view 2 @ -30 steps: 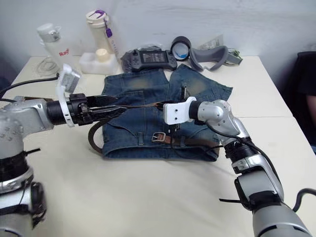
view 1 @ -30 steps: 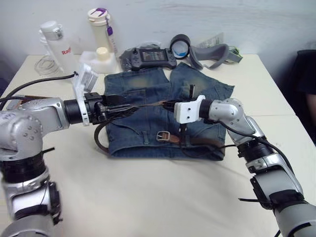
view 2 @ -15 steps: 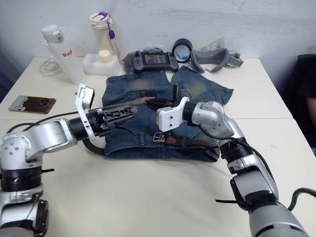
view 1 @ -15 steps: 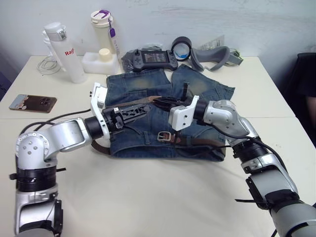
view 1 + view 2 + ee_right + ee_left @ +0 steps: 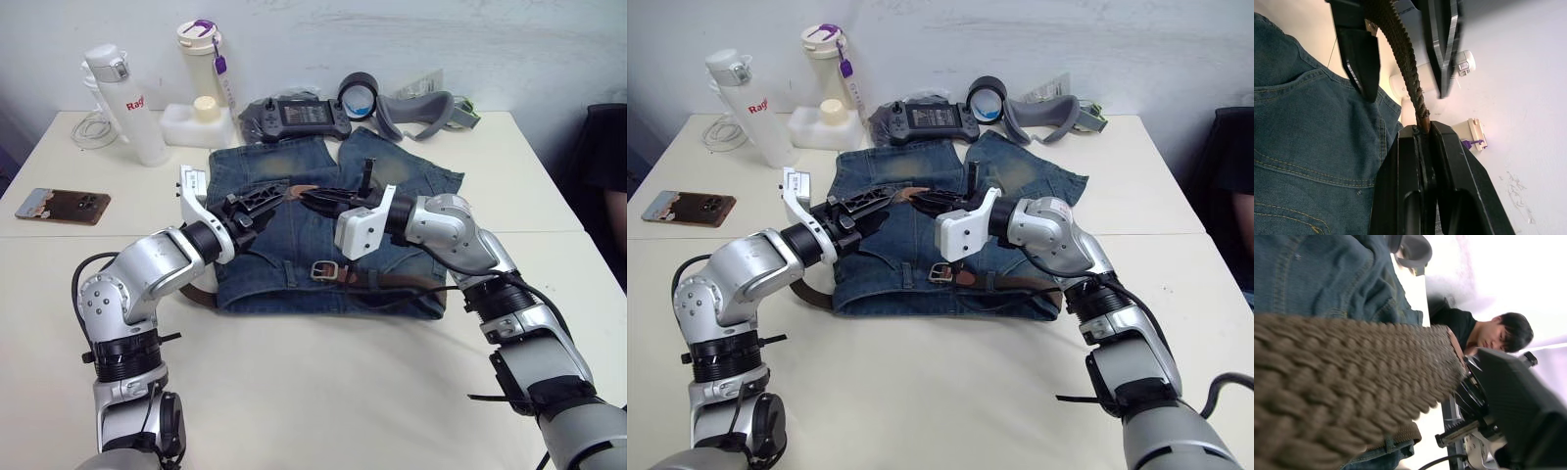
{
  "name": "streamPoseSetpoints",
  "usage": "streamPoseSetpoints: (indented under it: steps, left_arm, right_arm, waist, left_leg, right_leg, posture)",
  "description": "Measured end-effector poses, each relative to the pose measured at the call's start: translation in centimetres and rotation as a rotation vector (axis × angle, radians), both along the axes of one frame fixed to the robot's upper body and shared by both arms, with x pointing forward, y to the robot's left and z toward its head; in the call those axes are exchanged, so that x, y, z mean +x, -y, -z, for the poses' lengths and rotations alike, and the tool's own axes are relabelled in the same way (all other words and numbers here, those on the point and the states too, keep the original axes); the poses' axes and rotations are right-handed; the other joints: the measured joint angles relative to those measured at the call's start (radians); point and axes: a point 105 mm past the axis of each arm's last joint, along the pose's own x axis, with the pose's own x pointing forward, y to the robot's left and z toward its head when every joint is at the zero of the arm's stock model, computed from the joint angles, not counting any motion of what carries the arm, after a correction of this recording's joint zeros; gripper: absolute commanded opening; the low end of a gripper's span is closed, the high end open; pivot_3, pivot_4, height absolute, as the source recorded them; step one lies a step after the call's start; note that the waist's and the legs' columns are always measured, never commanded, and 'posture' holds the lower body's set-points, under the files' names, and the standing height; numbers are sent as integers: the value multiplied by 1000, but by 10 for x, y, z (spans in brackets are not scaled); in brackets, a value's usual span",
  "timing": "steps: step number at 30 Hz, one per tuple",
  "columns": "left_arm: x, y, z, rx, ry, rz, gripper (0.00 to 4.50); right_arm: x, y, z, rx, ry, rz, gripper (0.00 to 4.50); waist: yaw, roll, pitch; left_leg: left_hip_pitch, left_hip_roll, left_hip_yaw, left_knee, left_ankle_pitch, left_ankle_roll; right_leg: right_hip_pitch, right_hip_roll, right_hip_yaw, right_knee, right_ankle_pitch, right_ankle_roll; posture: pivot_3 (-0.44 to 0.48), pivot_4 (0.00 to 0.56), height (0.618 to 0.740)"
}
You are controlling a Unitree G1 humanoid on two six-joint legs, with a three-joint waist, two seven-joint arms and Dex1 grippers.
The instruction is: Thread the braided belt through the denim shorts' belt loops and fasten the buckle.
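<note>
The belt (image 5: 294,192) is soft, light woven strap; its free tip hangs above the shorts (image 5: 323,230), the rest along the near waistband with the buckle (image 5: 324,270). The right gripper (image 5: 1420,128) clamps the tip. The left gripper (image 5: 266,199) is still closing on it. Grip near the tip; elsewhere it sags.

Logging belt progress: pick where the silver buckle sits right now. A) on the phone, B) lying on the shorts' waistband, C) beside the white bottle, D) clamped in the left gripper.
B: the buckle lies flat on the waistband of the denim shorts, nearer the robot than both grippers, which meet on the belt's tip above the shorts.
</note>
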Motion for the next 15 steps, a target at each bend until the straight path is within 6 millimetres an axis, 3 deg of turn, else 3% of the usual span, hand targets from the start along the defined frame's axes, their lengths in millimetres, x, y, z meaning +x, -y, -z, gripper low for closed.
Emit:
streamPoseSetpoints:
  steps: [4, 6, 9, 13, 15]
  left_arm:
    - [1, 0, -1, -15, -5, 0, 184]
    - [0, 0, -2, -16, -1, 3, 31]
    - [-1, -3, 2, 9, -5, 12, 0]
    - [-7, -31, 24, 113, -56, -11, 0]
    - [-14, -41, 34, 157, -71, 4, 0]
  right_arm:
    - [0, 0, 2, -14, -9, -1, 0]
    - [-1, 1, 4, 3, -53, -6, 0]
    - [-4, 2, 5, 24, -143, -32, 1163]
    - [-6, 17, -1, -12, -223, -28, 3157]
    - [-7, 28, 6, -38, -332, -10, 4130]
  waist:
    - [0, 0, 0]
    - [0, 0, 0]
    - [0, 0, 0]
    - [-2, 0, 0]
    - [0, 0, 0]
  left_leg:
    - [0, 0, 0, 0, 0, 0]
    - [0, 0, 0, 0, 0, 0]
    - [0, 0, 0, 0, 0, 0]
    - [1, 1, -1, -2, 0, 0]
    - [1, 0, -1, -2, 0, 0]
  right_leg:
    - [0, 0, 0, 0, 0, 0]
    - [1, 0, 0, 0, 0, 0]
    - [1, 0, 0, 0, 0, 0]
    - [1, 1, 0, -1, 0, 0]
    - [1, 0, 0, -2, 0, 0]
  posture:
    - [0, 150, 731]
    - [0, 150, 731]
    - [0, 150, 731]
    - [0, 150, 731]
    - [0, 150, 731]
